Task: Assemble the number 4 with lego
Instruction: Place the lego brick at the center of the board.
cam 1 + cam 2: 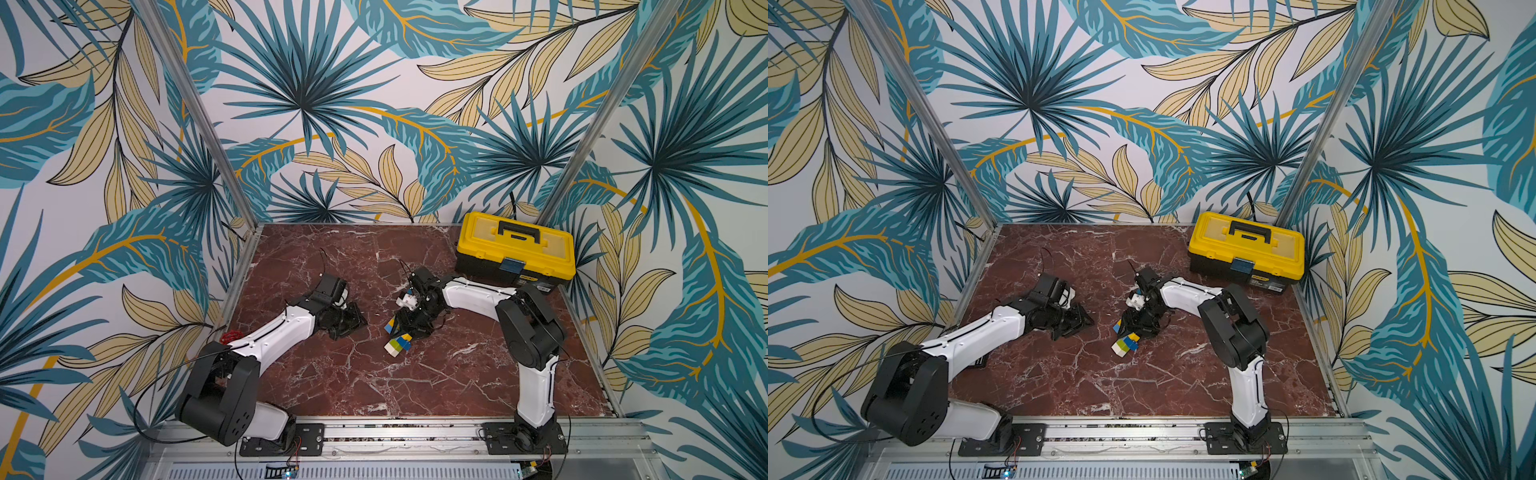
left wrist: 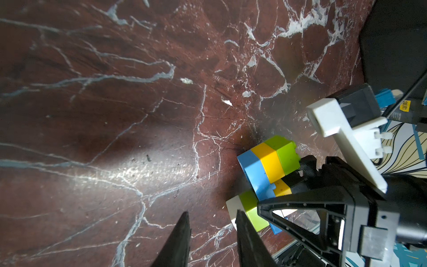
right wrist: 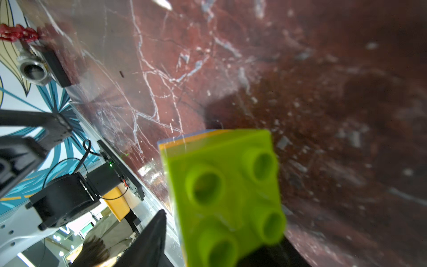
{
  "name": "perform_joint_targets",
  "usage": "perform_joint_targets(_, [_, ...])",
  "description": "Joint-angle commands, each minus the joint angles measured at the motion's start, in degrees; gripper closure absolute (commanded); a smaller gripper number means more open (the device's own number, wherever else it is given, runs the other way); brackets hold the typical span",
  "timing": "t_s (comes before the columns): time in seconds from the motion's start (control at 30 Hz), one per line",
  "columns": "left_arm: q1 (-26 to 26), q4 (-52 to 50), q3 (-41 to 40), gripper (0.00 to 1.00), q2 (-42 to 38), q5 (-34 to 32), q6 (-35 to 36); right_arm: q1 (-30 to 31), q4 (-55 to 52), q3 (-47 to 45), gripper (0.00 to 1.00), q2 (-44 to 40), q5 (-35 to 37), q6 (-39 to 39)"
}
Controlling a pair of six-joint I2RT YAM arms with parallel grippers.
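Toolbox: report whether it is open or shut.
Shut. The toolbox has its yellow lid flat on the black base, and the blue latch spans the seam.

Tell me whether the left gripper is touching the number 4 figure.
Apart. In both top views a strip of bare table separates the left gripper from the number 4.

Number 4 (image 1: 397,347) partly hidden under right gripper (image 1: 405,332); green brick (image 3: 228,196) blurred, cut by edge.
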Motion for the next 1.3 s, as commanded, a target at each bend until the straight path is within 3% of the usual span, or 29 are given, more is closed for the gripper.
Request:
perform_joint_targets(0.0, [0.39, 1.06, 0.03, 0.64, 0.31, 0.14, 0.9, -0.28, -2.67, -1.64, 0.33, -0.74, 2.85, -1.5])
perform_joint_targets(0.33, [0.33, 4.24, 0.28, 0.66, 4.29, 1.22, 0.88, 0.82, -8.35, -7.02, 0.21, -11.51, 21.63, -0.39])
perform_joint_targets(0.5, [0.36, 5.87, 1.88, 0.67, 7.51, 1.22, 1.28, 5.94, -10.91, -7.71, 0.18, -14.62, 32.19, 3.32])
perform_joint_targets(0.87, [0.4, 9.62, 6.69, 0.69, 15.79, 1.25, 1.94, 16.13, -8.39, -5.25, 0.19, -10.26, 37.45, 10.57])
perform_joint_targets(1.27, [-2.43, 10.16, 7.98, 0.7, 18.31, 1.67, 2.28, 15.2, -11.61, -5.25, 0.22, -9.43, 44.57, 12.16])
